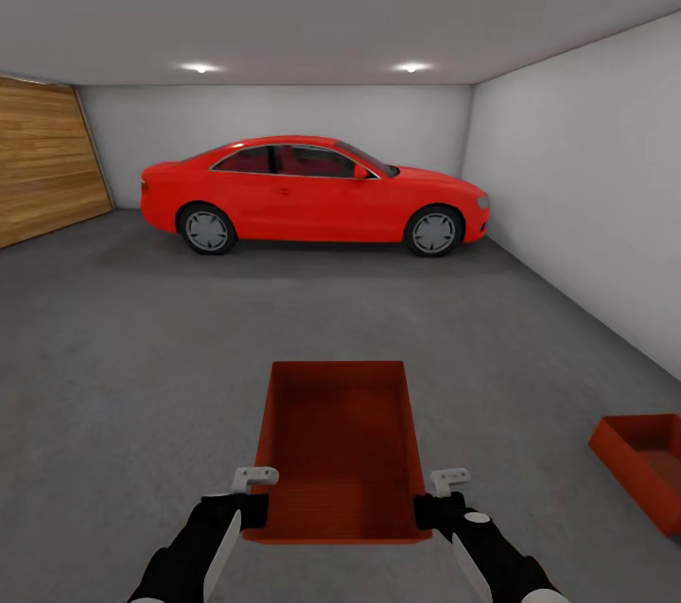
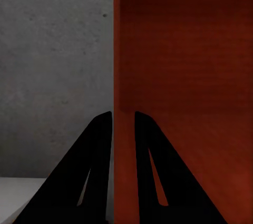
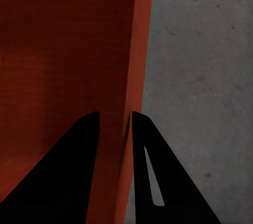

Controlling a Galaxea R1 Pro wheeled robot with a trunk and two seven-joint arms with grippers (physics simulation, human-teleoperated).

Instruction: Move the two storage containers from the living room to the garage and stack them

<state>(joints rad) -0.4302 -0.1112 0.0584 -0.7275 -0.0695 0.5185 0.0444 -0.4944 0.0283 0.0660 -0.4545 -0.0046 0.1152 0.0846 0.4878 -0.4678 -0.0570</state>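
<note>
Here, in the garage, two red-orange bins are in sight. The first bin (image 1: 339,438) is held out in front of the robot over the grey concrete floor (image 1: 123,367), its open top facing up and its long side running away from the camera. The left gripper (image 1: 253,497) is clenched on the near end of the bin's left wall, and the left wrist view shows one dark finger (image 2: 89,166) outside that wall and one inside, pinching the thin edge (image 2: 117,76). The right gripper (image 1: 437,501) grasps the near end of the right wall in the same way, with a finger (image 3: 158,171) on each side of the wall (image 3: 138,66). The second bin (image 1: 648,466) sits on the floor to the right of the held one, well apart from it and partly cut off by the picture's edge. One red car (image 1: 317,195) is parked across the far end, near the back wall. One wooden door (image 1: 43,159) covers the left side. Three ceiling lights glow overhead.
</note>
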